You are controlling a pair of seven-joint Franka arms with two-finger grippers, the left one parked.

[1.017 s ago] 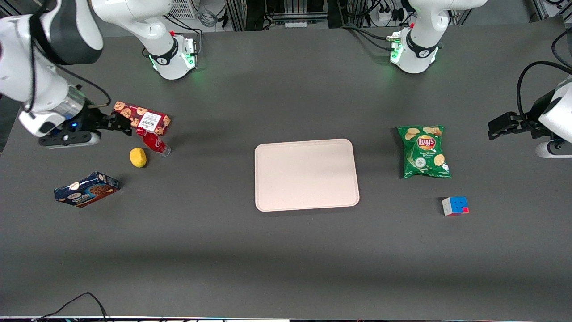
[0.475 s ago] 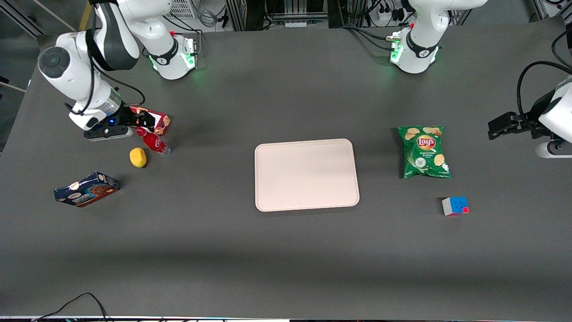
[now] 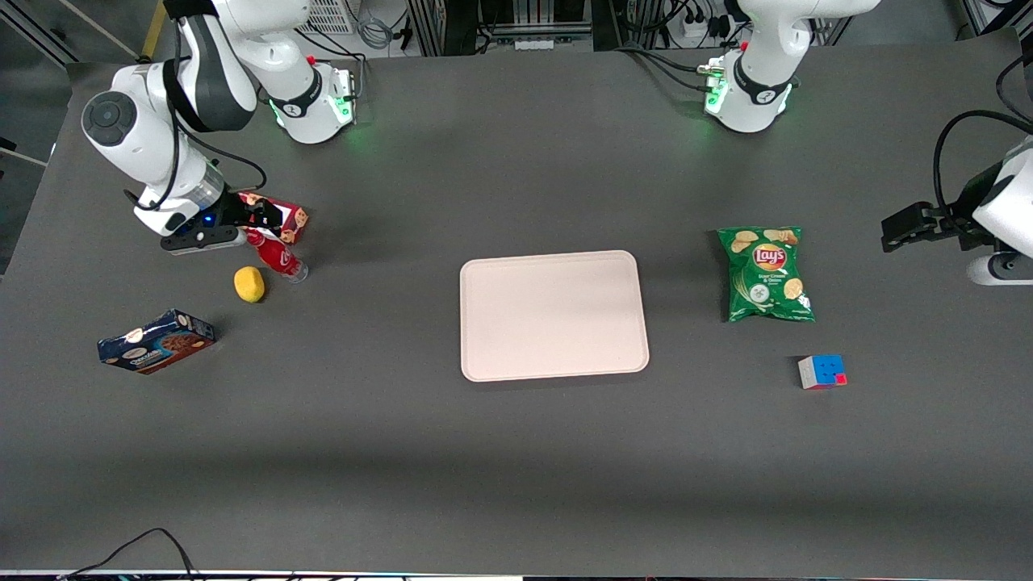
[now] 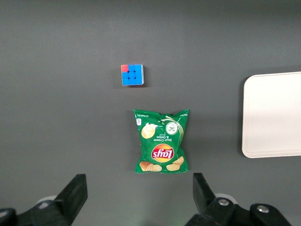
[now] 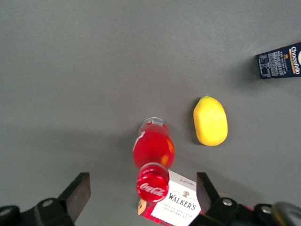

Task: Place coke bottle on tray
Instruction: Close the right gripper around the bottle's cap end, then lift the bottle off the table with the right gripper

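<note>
The coke bottle [image 3: 278, 258] stands on the table toward the working arm's end, with its red cap, red label and clear base; nothing touches it. In the right wrist view I look down on the coke bottle [image 5: 153, 153] with its cap between the two fingers. My gripper [image 3: 260, 218] hangs open above the bottle's cap and the edge of the cookie box, holding nothing; in the right wrist view the gripper [image 5: 142, 195] shows its fingers wide apart, one on each side of the cap. The pale pink tray [image 3: 554, 315] lies bare at the table's middle.
A red Walker's cookie box [image 3: 284, 219] lies near the bottle, farther from the front camera. A lemon [image 3: 249, 284] sits beside the bottle and a blue chocolate box [image 3: 156, 341] nearer the camera. A Lay's bag [image 3: 767, 274] and colour cube [image 3: 822, 372] lie toward the parked arm's end.
My arm has swung in from the table's end, bringing the open gripper over the cookie box and the bottle's cap. The bottle and the other objects have not moved.
</note>
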